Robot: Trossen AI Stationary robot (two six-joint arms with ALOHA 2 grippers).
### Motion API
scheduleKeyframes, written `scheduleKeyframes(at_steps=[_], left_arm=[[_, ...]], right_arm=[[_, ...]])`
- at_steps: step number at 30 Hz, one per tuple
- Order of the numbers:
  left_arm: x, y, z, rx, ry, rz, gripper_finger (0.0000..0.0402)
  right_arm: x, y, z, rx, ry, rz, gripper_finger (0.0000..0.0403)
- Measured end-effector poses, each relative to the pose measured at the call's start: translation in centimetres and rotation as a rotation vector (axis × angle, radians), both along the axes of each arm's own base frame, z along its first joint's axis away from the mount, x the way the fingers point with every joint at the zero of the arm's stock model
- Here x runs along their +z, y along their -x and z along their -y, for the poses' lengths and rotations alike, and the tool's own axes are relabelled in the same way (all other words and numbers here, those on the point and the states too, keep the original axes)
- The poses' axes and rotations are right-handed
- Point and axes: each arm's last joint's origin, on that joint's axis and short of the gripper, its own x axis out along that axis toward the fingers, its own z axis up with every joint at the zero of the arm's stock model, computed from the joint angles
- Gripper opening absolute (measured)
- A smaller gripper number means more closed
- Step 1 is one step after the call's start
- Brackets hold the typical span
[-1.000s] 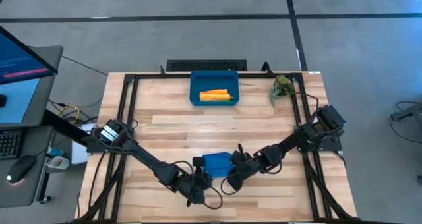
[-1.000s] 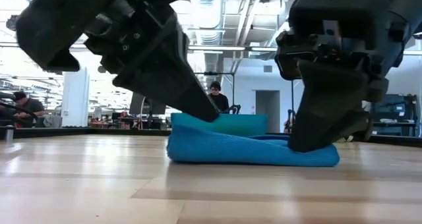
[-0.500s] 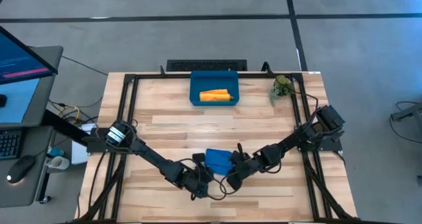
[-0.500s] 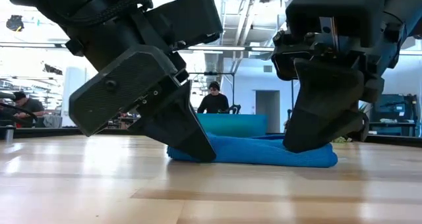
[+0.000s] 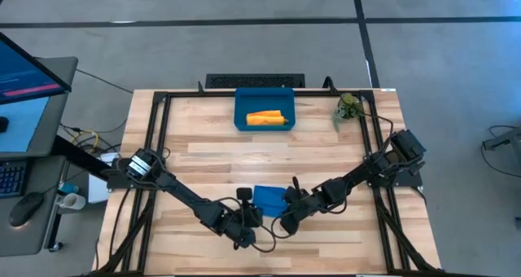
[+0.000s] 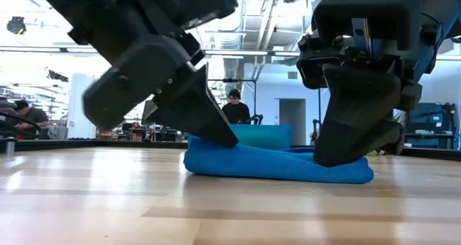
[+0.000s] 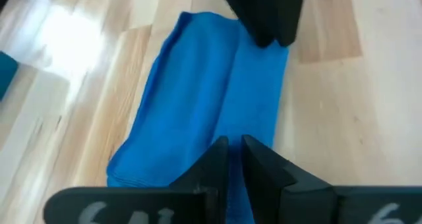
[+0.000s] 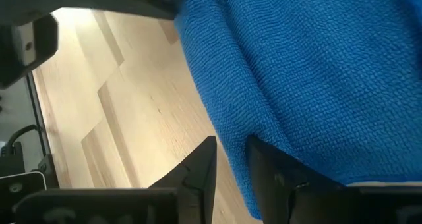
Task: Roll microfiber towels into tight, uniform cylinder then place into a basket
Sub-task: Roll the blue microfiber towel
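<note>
The blue towel (image 6: 277, 166) lies folded flat on the table near its front edge, also visible in the high view (image 5: 269, 197). My left gripper (image 6: 223, 138) slants down onto the towel's left end, its fingers nearly together (image 7: 234, 145). My right gripper (image 6: 335, 157) stands on the right end, part open around the towel's edge. The orange towel (image 5: 267, 117) lies rolled in the dark-blue basket (image 5: 241, 106) at the table's far side. My left gripper rests its shut fingertips (image 6: 220, 135) on the top of the towel's left end (image 7: 204, 128), slanting down from the left. Whether a layer sits between the fingers I cannot tell. The towel stays flat on the table. My right gripper has the towel's right-end edge (image 8: 245, 174) between its two fingers, coming from above and slanting down. One finger (image 8: 198, 168) stands over bare wood and the other (image 8: 273, 174) lies against the cloth. One layer or several, I cannot tell. The towel lies on the table.
A small green plant (image 5: 348, 106) stands at the far right corner. A black frame (image 5: 155, 147) runs along the table's sides. Bare wood lies between the towel and the basket. A person (image 6: 234, 107) stands in the room behind.
My left gripper has tipped and swung at the towel's left end: from on top of it, down to the table beside it, then back onto its top. The towel stays flat, its left end nudged slightly toward the right.
</note>
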Motion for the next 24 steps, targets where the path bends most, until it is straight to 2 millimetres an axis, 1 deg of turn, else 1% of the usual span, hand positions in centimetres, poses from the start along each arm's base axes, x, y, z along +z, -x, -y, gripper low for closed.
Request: scheduleKeyframes(at_steps=[3, 7, 11, 16, 20, 24], left_arm=[[-0.2, -0.4, -0.8, 0.004, 0.019, -0.025, 0.0034], [-0.6, -0.9, -1.6, -0.025, 0.099, -0.074, 0.0034], [-1.2, -0.6, -2.2, 0.006, 0.108, -0.071, 0.0034], [-1.5, -0.5, -2.7, 0.051, 0.145, -0.068, 0.0034], [-1.5, -0.5, -2.7, 0.064, 0.158, -0.066, 0.0034], [-1.5, -0.5, -2.7, 0.068, 0.161, -0.068, 0.0034]], right_arm=[[0.0, 0.0, 0.0, 0.0, 0.0, -0.001, 0.0111], [0.0, 0.0, 0.0, 0.007, -0.007, -0.005, 0.0111], [0.0, 0.0, -0.1, 0.009, -0.009, -0.006, 0.0111], [0.0, 0.0, 0.0, 0.018, -0.016, -0.009, 0.0115], [0.1, -0.2, 0.0, 0.106, 0.021, 0.033, 0.0127], [1.4, 0.1, 0.3, 0.138, 0.016, 0.049, 0.0128]])
